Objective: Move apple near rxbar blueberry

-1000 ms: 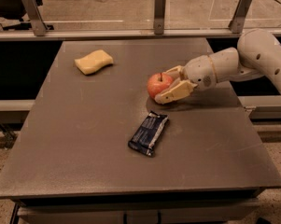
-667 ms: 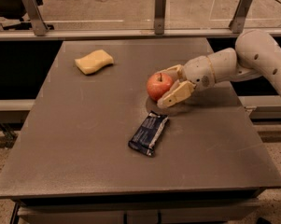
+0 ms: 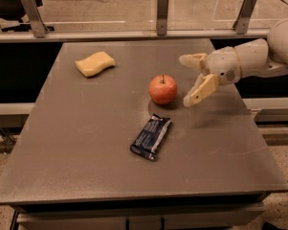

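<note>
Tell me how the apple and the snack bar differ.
The apple is round and red-orange; the snack bar is flat, rectangular and dark blue. The apple stands stem up; the bar lies slantwise. Both rest on the table, apart, untouched by the open gripper beside the apple.

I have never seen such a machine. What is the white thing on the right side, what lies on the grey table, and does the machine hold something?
The white thing is a robot arm that reaches in from the right. At its end is the gripper, a hand with two pale fingers. They stand apart, open, and hold nothing. There is one picture only, and it looks down on the table from its near side. Three things are on the table. The red apple stands just left of the gripper, apart from it. The rxbar blueberry, a snack bar in a dark blue wrapper, lies a little nearer to us. A pale yellow sponge lies far back on the left.
</note>
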Robot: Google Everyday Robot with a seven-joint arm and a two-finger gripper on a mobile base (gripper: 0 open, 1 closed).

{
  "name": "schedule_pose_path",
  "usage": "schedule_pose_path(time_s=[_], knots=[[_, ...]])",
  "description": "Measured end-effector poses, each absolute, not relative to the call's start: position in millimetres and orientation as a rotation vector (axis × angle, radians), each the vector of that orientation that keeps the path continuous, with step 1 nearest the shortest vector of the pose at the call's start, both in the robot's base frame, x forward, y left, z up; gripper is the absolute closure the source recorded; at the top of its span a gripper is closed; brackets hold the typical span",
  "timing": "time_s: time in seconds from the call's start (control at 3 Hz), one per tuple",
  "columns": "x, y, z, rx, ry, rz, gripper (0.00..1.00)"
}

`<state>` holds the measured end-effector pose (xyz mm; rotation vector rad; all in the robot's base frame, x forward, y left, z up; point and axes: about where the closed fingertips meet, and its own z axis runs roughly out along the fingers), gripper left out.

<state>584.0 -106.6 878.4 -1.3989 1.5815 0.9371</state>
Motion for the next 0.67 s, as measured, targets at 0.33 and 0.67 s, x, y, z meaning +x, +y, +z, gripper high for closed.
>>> schedule_pose_path(time_s=[0.33, 0.67], knots=[[578.8, -153.1, 903.5, -1.253, 1.451, 0.918, 0.00], [578.9, -152.6, 903.4, -1.254, 1.451, 0.918, 0.00]])
